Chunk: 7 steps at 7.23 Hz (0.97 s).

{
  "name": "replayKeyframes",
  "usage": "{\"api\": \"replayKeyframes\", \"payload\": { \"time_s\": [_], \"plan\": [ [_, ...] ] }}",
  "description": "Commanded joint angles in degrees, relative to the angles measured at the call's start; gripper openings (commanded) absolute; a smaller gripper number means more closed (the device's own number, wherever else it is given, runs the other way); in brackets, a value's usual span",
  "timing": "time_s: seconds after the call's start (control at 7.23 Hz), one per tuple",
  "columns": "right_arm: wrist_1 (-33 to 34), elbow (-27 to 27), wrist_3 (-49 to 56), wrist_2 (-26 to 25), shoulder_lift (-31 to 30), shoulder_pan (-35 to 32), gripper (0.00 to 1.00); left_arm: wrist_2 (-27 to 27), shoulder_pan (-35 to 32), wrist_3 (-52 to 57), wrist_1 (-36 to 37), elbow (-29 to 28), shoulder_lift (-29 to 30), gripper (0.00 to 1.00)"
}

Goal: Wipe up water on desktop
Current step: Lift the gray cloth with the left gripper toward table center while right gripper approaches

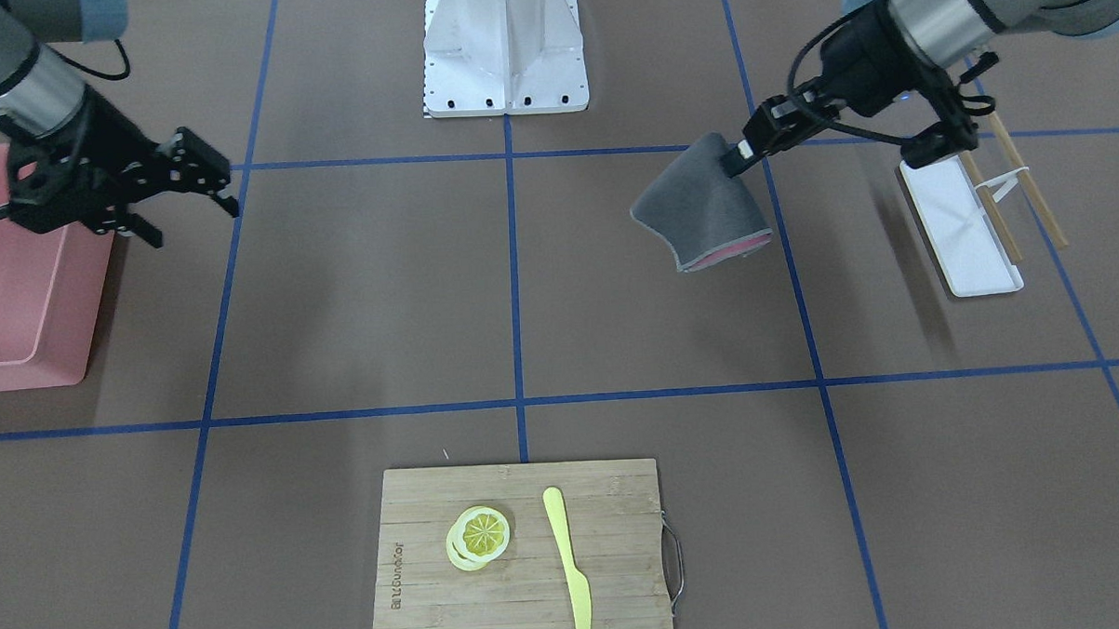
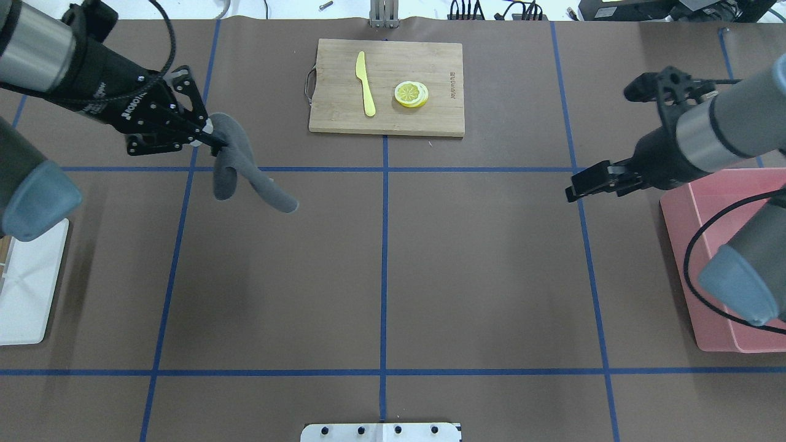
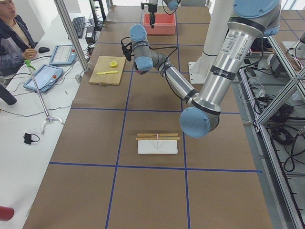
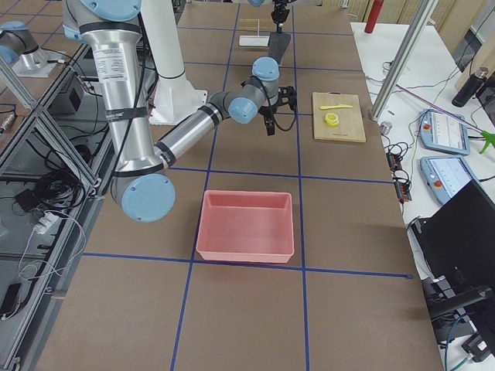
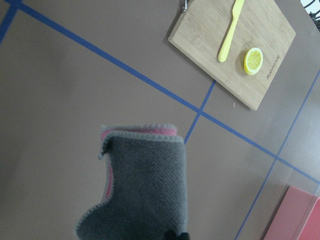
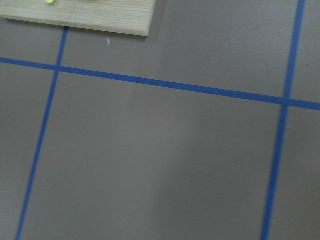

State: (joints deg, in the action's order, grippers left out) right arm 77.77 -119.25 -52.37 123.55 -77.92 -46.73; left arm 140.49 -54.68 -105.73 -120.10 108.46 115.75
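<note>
The brown desktop [image 1: 382,293] with blue tape lines fills the views; I see no water on it. My left gripper [image 1: 747,147] is shut on a corner of a grey cloth [image 1: 705,207] with a pink underside, which hangs folded above the desktop. In the overhead view this gripper [image 2: 209,132] holds the cloth [image 2: 245,172] at the left, near a tape crossing. The left wrist view shows the cloth [image 5: 145,185] hanging over the surface. My right gripper [image 1: 196,227] is open and empty, hovering beside the pink bin; it also shows in the overhead view [image 2: 572,187].
A bamboo cutting board [image 1: 614,536] holds lemon slices [image 1: 479,536] and a yellow knife [image 1: 568,566]. A pink bin [image 1: 19,305] stands on my right side. A white tray with wooden sticks [image 1: 962,235] lies on my left side. The robot base [image 1: 504,46] stands between the arms.
</note>
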Motion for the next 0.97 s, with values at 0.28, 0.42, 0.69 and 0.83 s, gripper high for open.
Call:
{"api": "replayKeyframes", "payload": {
  "time_s": [0.28, 0.42, 0.69, 0.83],
  "plan": [
    [-0.1, -2.8, -9.4, -24.6, 8.5, 21.7, 1.0, -11.0, 9.2, -9.3, 0.1, -3.4, 8.4, 0.0],
    [-0.1, -2.7, -9.3, -26.5, 8.7, 23.8, 1.0, -12.7, 11.1, -10.5, 0.1, -3.3, 8.7, 0.0],
    [-0.2, -1.8, -8.6, -30.6, 11.1, 27.2, 1.0, -16.4, 14.5, -12.4, 0.0, -3.0, 9.3, 0.0],
    [-0.3, -1.0, -8.5, -32.6, 12.3, 27.6, 1.0, -16.9, 15.7, -13.6, 0.0, -2.5, 9.3, 0.0]
  ]
}}
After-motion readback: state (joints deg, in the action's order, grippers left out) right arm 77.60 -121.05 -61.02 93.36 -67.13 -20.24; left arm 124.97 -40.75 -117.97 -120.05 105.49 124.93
